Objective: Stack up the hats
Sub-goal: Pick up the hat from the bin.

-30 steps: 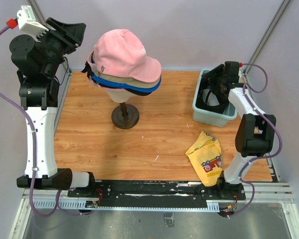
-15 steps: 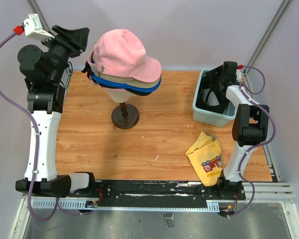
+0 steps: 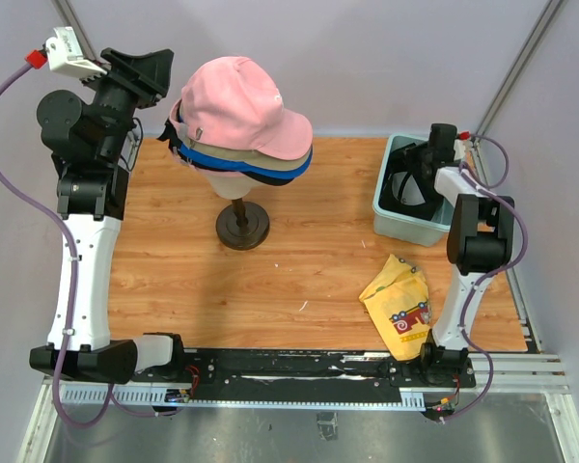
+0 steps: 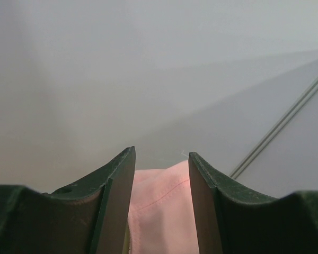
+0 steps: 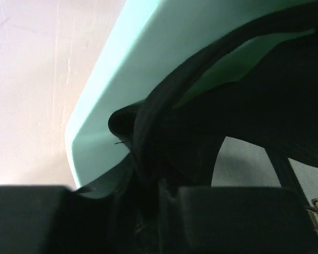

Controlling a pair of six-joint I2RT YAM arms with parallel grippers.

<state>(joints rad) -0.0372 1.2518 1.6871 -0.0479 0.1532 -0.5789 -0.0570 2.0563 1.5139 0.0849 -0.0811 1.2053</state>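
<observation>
Over at the bin [image 3: 398, 224] on the right of the tabletop, the right arm [image 3: 478, 227] has folded up tighter in the last second, elbow drawn in and wrist pushed further over the rim, onto the black cap [image 3: 410, 188] lying inside. Its own camera shows the cap's band running down between the jaws, but it's dark on dark and I cannot tell whether they have pinched it. The left arm [image 3: 82, 241] has barely moved, held high beside the dummy head [image 3: 234, 185], jaws spread with nothing between them. The pink cap [image 3: 241, 101] tops the pile there, with tan, blue and black edges beneath. To my eye the binned cap is the last to fetch, and the grab is under way.
</observation>
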